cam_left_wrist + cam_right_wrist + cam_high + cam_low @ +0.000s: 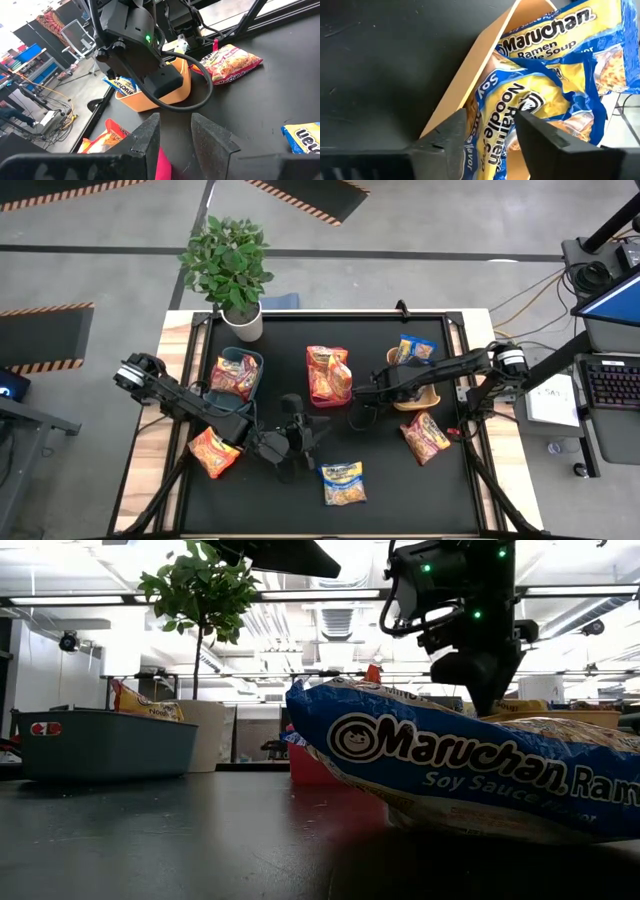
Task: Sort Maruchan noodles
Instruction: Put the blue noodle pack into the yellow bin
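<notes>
Light, flat, crinkly plastic packets with brittle noodle blocks inside: slick film, apt to slide or buckle under a pinch, contents liable to crack if squeezed hard. Best taken at a crimped end seam or a raised corner, not flat across the middle.

Blue-and-yellow packets point(545, 70) lying in the tan bin point(414, 392), heaped and creased. Right gripper point(490, 135) directly above that bin's rim, jaws parted, a blue-and-yellow packet just beyond the fingertips, showing through the gap; apparently not clamped, though contact with one finger cannot be ruled out from this angle.

Left gripper point(175, 135) low over the black surface point(260, 500) near its middle, jaws partly open, nothing gripped; a pink shape at the base of the fingers not identifiable.

Loose on the surface: one blue packet point(343, 481) near the front edge, one red-pink packet point(425, 436) beside the tan bin, one orange packet point(214, 451) at the left. Further packets in the teal bin point(255, 360) and the red bin point(327, 376).
</notes>
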`<state>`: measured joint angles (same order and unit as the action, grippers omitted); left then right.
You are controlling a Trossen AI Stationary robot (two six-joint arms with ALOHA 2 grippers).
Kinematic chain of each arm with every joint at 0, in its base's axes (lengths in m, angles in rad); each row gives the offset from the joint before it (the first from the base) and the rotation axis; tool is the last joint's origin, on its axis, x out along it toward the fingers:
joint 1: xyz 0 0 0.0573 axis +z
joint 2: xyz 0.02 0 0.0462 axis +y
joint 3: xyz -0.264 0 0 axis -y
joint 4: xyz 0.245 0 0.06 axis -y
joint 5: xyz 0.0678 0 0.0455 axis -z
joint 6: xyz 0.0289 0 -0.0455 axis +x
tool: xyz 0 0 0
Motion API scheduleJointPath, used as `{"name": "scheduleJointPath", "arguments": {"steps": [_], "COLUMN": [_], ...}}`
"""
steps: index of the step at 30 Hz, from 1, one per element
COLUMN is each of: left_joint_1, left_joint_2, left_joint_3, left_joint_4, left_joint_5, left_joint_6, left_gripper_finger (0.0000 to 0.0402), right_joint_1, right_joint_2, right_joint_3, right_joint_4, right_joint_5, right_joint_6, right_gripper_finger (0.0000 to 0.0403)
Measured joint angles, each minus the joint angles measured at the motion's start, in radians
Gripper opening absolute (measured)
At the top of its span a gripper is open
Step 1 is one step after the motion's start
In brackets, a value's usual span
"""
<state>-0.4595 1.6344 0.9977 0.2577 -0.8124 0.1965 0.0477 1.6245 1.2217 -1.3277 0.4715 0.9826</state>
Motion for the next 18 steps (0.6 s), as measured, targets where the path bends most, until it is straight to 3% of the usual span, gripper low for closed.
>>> {"name": "scheduleJointPath", "arguments": {"steps": [9, 14, 18], "left_joint_1": [0.0, -0.008, -0.017], "left_joint_2": [0.0, 0.0, 0.0], "left_joint_3": [0.0, 0.0, 0.0], "left_joint_4": [-0.016, -0.074, -0.09], "left_joint_5": [0.0, 0.038, 0.109], "left_joint_6": [-0.033, -0.116, -0.166], "left_gripper_finger": [0.0095, 0.0095, 0.0095], "right_joint_1": [0.031, 0.131, 0.244], "right_joint_2": [-0.114, -0.211, -0.278], "right_joint_3": [0.0, -0.002, -0.032], "right_joint_4": [0.009, 0.058, 0.198], "right_joint_5": [0.069, 0.208, 0.264], "right_joint_6": [-0.017, -0.044, -0.135], "right_gripper_finger": [0.0194, 0.019, 0.0189]}}
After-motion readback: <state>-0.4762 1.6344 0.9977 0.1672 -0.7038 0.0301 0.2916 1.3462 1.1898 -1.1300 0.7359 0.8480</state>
